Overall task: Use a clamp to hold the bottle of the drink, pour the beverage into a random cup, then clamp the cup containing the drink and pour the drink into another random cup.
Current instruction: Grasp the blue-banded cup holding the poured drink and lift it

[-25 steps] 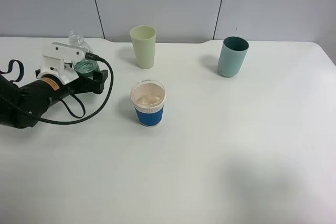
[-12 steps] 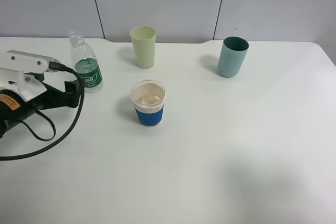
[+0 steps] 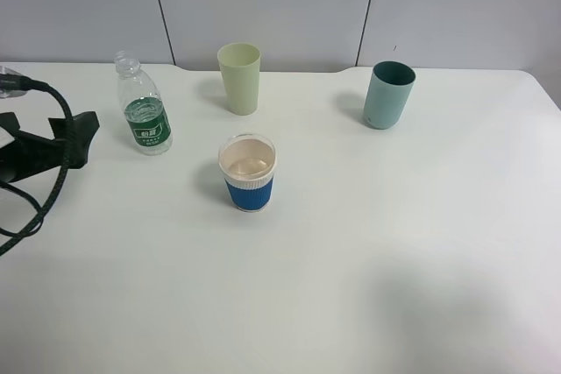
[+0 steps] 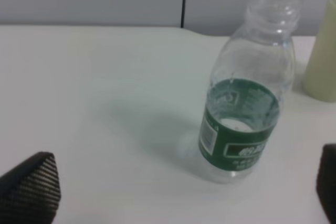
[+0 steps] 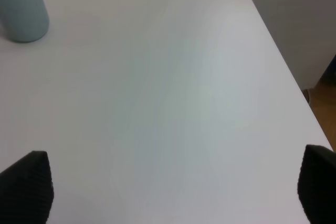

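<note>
Ahead of your left end effector (image 4: 178, 190), jaws wide and empty, stands the bottle (image 4: 244, 103); farther off, the blue-sleeved cup (image 3: 247, 172), holding drink. Thin paper, likely soft: grip the sleeve gently.

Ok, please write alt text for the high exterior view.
A white table holds a green-labelled bottle, a blue-sleeved paper cup, a yellow-green tumbler and a teal cup, all upright; the left arm's fingers show at left.

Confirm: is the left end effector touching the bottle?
Apart. Exterior high view shows bare table between the left end effector and the bottle.
</note>
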`<state>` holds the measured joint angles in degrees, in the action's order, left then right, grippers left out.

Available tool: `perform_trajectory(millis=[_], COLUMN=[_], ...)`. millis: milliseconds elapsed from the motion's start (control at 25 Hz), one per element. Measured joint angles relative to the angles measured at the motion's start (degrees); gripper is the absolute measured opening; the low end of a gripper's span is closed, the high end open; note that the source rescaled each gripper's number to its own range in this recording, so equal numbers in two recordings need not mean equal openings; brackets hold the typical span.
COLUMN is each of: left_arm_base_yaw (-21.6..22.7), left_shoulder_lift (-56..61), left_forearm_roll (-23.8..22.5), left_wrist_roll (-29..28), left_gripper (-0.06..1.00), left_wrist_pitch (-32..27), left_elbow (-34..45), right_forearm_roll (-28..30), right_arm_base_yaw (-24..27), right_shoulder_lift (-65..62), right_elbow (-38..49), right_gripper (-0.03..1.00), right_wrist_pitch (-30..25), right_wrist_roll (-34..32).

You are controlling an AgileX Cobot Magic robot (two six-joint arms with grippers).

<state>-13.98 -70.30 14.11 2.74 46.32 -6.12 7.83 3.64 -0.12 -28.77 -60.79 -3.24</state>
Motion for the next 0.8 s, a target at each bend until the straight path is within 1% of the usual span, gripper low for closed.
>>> perform_trajectory(millis=[120,280,360,480,640,720,800], left_arm_base_yaw=[0.0,0.0,0.0,0.0,0.0,0.0,0.0], left_shoulder_lift=[6.6,15.5,20.0,25.4,29.9,31.4,32.9], left_forearm_roll=[1.0,2.4,2.5,2.5,1.3,-0.6,-3.8], left_wrist_roll=[1.8,3.2,3.5,3.9,4.4,4.5,4.5], left_gripper=[0.98,0.99,0.99,0.99,0.99,0.99,0.99], left_wrist_pitch=[-5.4,-7.3,-9.9,-17.6,-29.2,-34.8,-39.4], left_elbow=[0.0,0.0,-0.8,-4.1,-10.7,-14.4,-17.6], right_forearm_roll=[0.0,0.0,0.0,0.0,0.0,0.0,0.0], right_arm_base_yaw=[0.0,0.0,0.0,0.0,0.0,0.0,0.0], right_shoulder_lift=[0.0,0.0,0.0,0.0,0.0,0.0,0.0], right_elbow=[0.0,0.0,0.0,0.0,0.0,0.0,0.0], right_gripper=[0.79,0.79,0.79,0.79,0.79,0.79,0.79], right_wrist_pitch=[0.0,0.0,0.0,0.0,0.0,0.0,0.0], right_wrist_roll=[0.0,0.0,0.0,0.0,0.0,0.0,0.0])
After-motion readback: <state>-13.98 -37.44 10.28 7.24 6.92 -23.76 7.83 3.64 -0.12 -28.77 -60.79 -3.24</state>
